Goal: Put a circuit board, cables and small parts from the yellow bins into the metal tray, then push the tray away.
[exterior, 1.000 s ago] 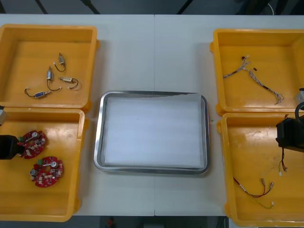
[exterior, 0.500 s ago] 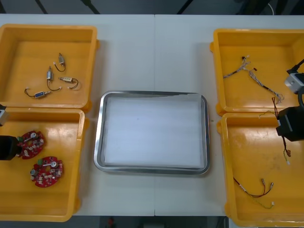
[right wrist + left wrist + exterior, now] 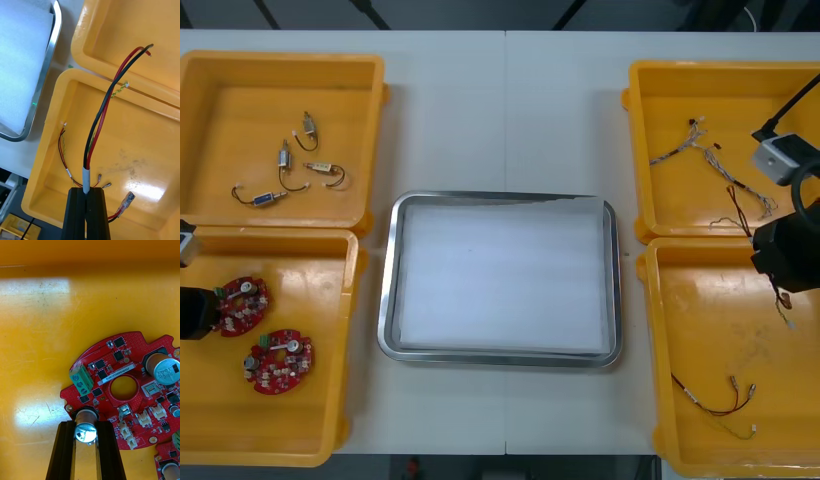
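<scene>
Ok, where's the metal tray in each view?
Front view: metal tray mid-table, between the yellow bins.
Right wrist view: its rim, just outside the near right bin, beyond the right gripper shut on a red and black cable.
Left wrist view: faces the circuit board gripped by the left gripper, inside a bin.
Shared landmark: the near right bin beside the tray.

Shiny metal tray (image 3: pixel 386 300), glossy plastic bins (image 3: pixel 710 325)

A light grey, flat-topped table (image 3: pixel 450 120) fills nearly the whole front view. A thin straight seam (image 3: pixel 505 120) runs down its middle from the upper centre. Along the frame's top edge, a dark strip of floor (image 3: pixel 480 12) shows beyond it.
</scene>
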Tool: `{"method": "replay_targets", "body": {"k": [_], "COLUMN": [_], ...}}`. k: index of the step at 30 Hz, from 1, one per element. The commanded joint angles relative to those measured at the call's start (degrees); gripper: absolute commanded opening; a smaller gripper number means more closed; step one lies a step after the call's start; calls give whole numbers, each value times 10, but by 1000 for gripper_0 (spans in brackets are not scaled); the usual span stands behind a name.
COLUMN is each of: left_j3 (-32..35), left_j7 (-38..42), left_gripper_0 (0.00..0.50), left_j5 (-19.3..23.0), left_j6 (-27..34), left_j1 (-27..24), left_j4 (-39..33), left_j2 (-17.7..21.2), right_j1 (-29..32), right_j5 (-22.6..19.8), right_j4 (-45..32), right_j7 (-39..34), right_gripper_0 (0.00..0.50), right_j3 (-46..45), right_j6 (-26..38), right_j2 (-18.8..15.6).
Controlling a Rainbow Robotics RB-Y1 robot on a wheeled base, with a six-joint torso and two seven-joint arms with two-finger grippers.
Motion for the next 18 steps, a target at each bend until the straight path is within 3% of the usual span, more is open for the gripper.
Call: {"method": "replay_targets", "body": {"k": [1,6,10,18], "left_j3": [-11,-9,24,99], "left_j7": [-47,-50,-55,-97], "left_gripper_0": [0,0,0,0], "left_j5": [-3,8,22,102], "left_j6": [-7,-4,37,114], "left_j1": [8,-3,-4,-4], "left_j4": [1,-5,-16,-17], "left_j2": [11,29,49,71], "right_j1": [-37,-37,-37,-33], "right_j5": [-4,-10,-13,-12], "right_j4": [-15,-28,-28,-28], "right_j7": [12,12,11,9], "right_gripper_0": [0,0,0,0], "right_j3": [38,40,41,41], "right_j6": [3,3,3,3], "right_j2": [-24,-25,-25,-25]}}
